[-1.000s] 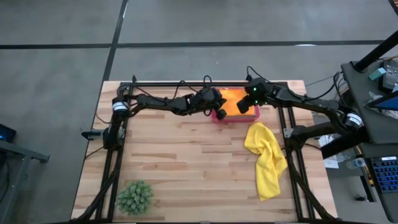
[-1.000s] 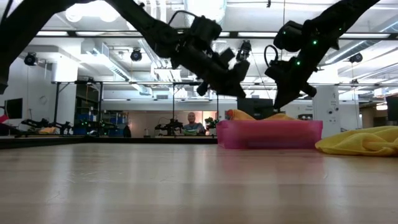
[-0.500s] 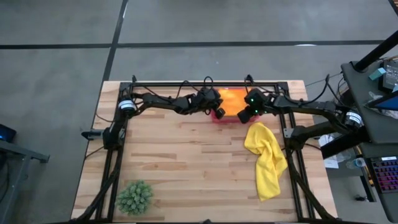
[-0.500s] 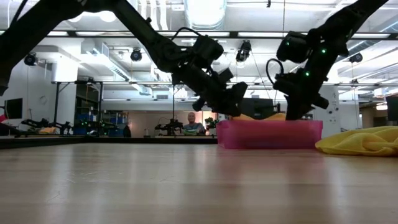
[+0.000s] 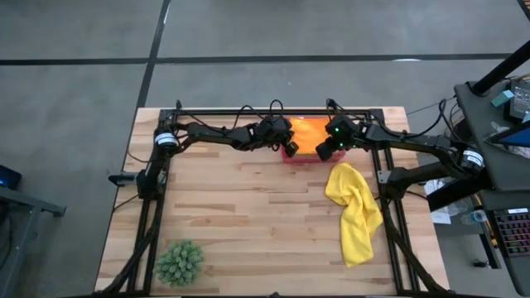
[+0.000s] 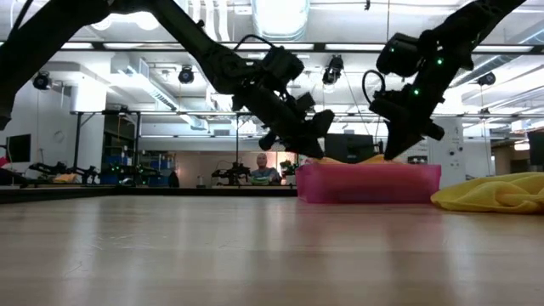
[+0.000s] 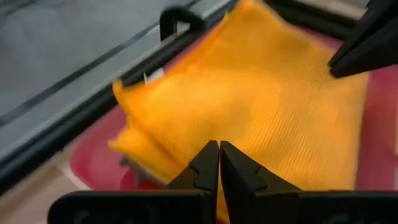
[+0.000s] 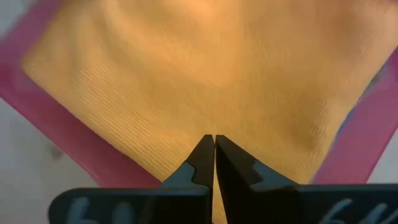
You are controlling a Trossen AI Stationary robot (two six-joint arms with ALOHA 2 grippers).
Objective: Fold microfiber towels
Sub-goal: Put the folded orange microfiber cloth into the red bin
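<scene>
Towels: one orange (image 5: 305, 132), one yellow (image 5: 354, 211)

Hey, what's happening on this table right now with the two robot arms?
Both arms hang over the rigid pink rectangular tray at the table's far edge, where a folded orange microfiber towel lies. The left gripper and the right gripper are both shut and empty, poised just above that towel. A crumpled yellow microfiber towel lies unfolded on the wooden table, and a spiky green plant ball sits at the near left corner.
</scene>
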